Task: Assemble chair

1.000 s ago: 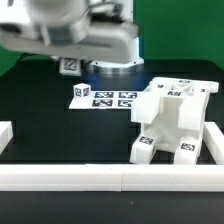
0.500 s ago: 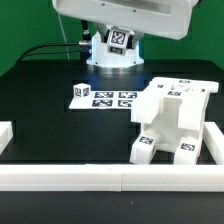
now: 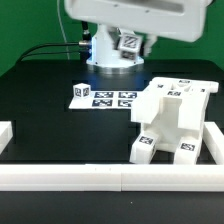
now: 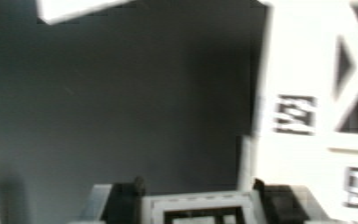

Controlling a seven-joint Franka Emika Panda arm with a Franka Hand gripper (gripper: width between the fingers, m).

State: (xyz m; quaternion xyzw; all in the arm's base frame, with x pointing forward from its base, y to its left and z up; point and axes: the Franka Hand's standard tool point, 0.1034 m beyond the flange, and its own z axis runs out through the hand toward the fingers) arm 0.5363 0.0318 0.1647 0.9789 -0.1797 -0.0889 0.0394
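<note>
The desk (image 3: 50,115) has a matte black top with a faint sheen toward its far edge, and a green wall stands behind it. A white border rail (image 3: 100,178) runs along the near edge and turns up short at both near corners. The chair (image 3: 172,118), a boxy white block with black-and-white tags on its top and feet, stands by the near corner on the exterior view's right. Its feet are just beside the rail. The marker board (image 3: 103,97) lies flat near the middle of the desk, just beside the chair toward the exterior view's left. At the far edge the arm (image 3: 135,14) is a blurred white mass above its round base (image 3: 112,64), where there is a blue glow. A dark cable (image 3: 45,50) trails toward the far corner on the exterior view's left.

In the wrist view the chair (image 4: 318,90) rises white against the dark top. The gripper (image 4: 197,203) is blurred and cut off by the frame, but its fingers are closed on a small tagged block.
</note>
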